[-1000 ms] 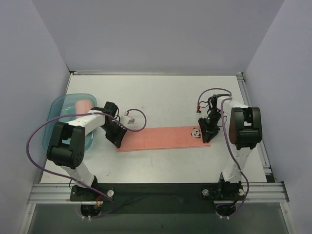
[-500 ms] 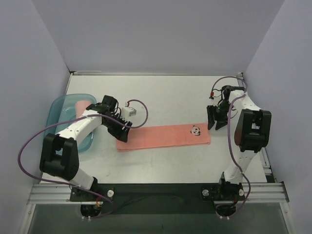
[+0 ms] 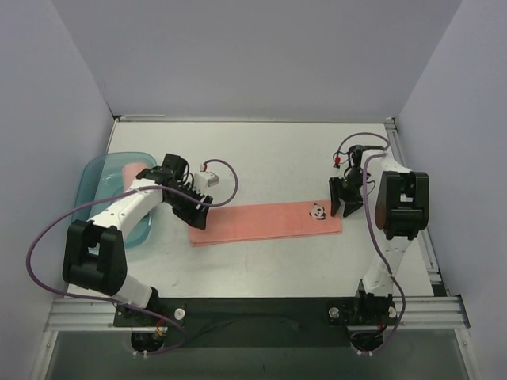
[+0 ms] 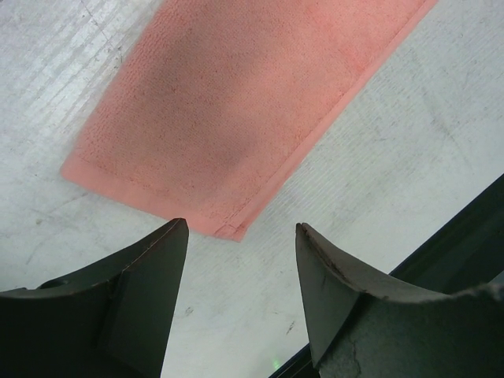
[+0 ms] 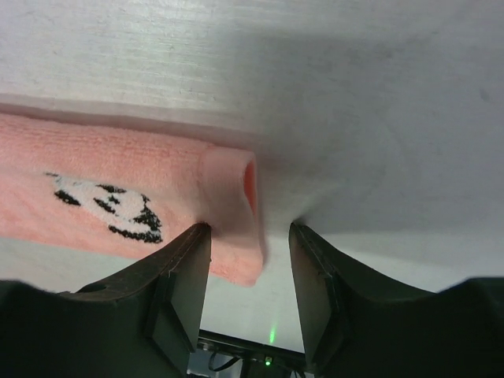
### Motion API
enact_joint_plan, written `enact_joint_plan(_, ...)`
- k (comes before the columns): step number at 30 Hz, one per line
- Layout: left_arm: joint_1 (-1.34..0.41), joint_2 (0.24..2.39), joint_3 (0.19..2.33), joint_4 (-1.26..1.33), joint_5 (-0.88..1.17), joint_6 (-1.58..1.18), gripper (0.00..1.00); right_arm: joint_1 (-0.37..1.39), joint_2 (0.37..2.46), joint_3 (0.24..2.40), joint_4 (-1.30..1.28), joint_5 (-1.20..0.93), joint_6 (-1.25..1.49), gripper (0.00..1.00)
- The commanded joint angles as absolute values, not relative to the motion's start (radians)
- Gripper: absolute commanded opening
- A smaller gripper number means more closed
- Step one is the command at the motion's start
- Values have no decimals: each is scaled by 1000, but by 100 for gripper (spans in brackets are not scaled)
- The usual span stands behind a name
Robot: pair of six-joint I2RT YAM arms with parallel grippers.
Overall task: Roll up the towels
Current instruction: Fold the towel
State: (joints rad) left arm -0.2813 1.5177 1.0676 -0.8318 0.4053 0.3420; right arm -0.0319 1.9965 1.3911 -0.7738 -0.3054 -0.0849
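A long salmon-pink towel (image 3: 265, 223) lies flat on the table, with a panda print (image 3: 317, 211) near its right end. My left gripper (image 3: 198, 216) is open and empty just off the towel's left end. In the left wrist view the towel's corner (image 4: 228, 157) lies just ahead of the open gripper (image 4: 242, 230). My right gripper (image 3: 346, 202) is open at the towel's right end. In the right wrist view that end (image 5: 232, 197) curls up slightly between the fingers of the gripper (image 5: 250, 230). A second pink towel (image 3: 135, 169) lies in the tray.
A translucent teal tray (image 3: 95, 176) stands at the left edge beside the left arm. A small white connector (image 3: 207, 180) and purple cables hang by the left wrist. The grey walls close in on both sides and the metal rail (image 3: 253, 309) runs along the front.
My right gripper opened, moved a little way off the towel's right end, and has come back beside that end. My left gripper opened and lifted off the towel's left end.
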Motion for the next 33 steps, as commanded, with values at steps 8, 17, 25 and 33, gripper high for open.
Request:
enact_joint_plan(8, -271, 1447, 1057, -839, 391, 345, 68, 71, 2057, 1368, -788, -201, -57, 35)
enact_joint_plan(17, -265, 1434, 1060, -841, 388, 342, 68, 3, 2039, 1385, -841, -252, -106, 0)
enact_joint_plan(25, -235, 1387, 1049, -841, 422, 328, 70, -152, 1936, 1489, -937, -235, -264, 0)
enact_joint_plan(33, -201, 1371, 1057, -848, 463, 299, 79, -127, 1826, 1566, -1049, -370, -276, 0)
